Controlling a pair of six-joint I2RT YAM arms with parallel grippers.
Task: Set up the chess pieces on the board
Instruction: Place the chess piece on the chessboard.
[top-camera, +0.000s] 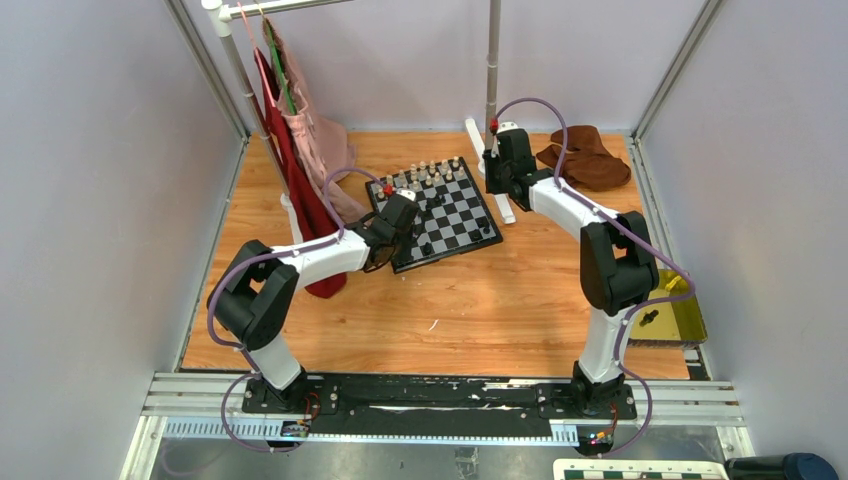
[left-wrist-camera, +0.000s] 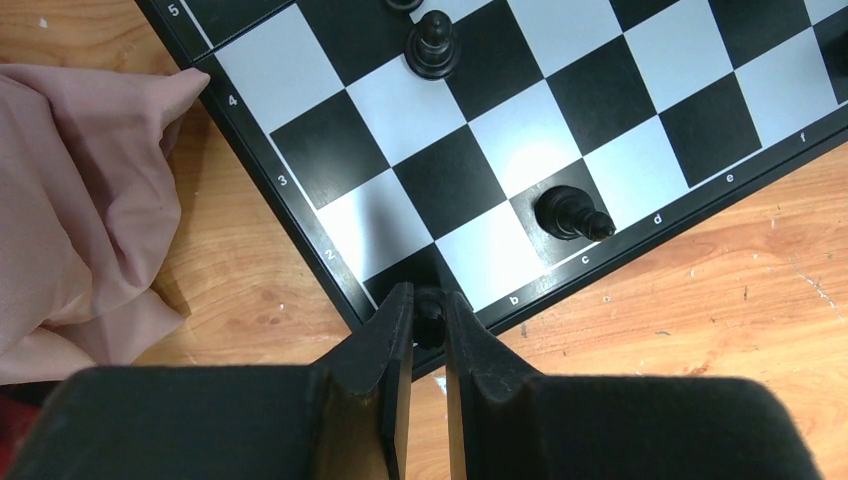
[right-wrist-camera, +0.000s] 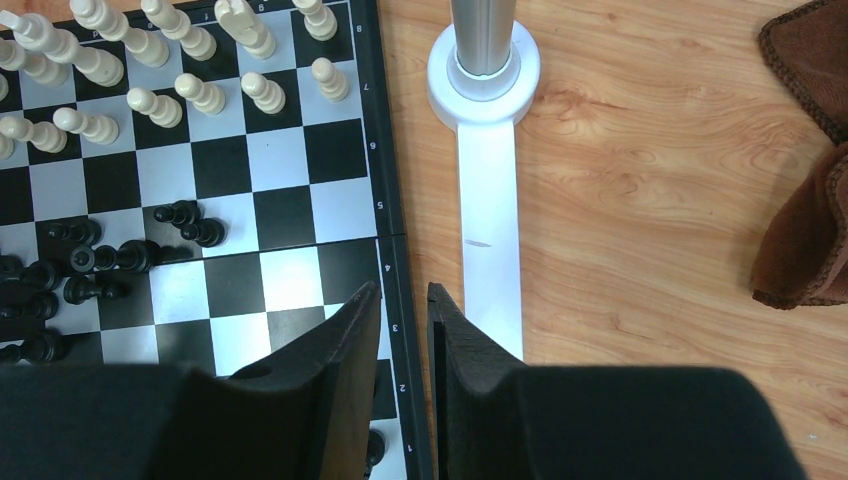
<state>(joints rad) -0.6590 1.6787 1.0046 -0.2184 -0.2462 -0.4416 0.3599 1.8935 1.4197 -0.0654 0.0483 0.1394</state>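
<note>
While left hand (left-wrist-camera: 428, 296) grips black piece (left-wrist-camera: 430, 325) at corner square of board (left-wrist-camera: 520, 120), seat it upright, release gently; right hand (right-wrist-camera: 402, 290) parted, empty.

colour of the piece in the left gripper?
Black. The chess piece pinched in the left gripper shows best in the left wrist view.

Board (left-wrist-camera: 283, 181) rim numbered 5 to 2 at left, lettered b to f lower right, right wrist view 8 to 2 at centre
</note>
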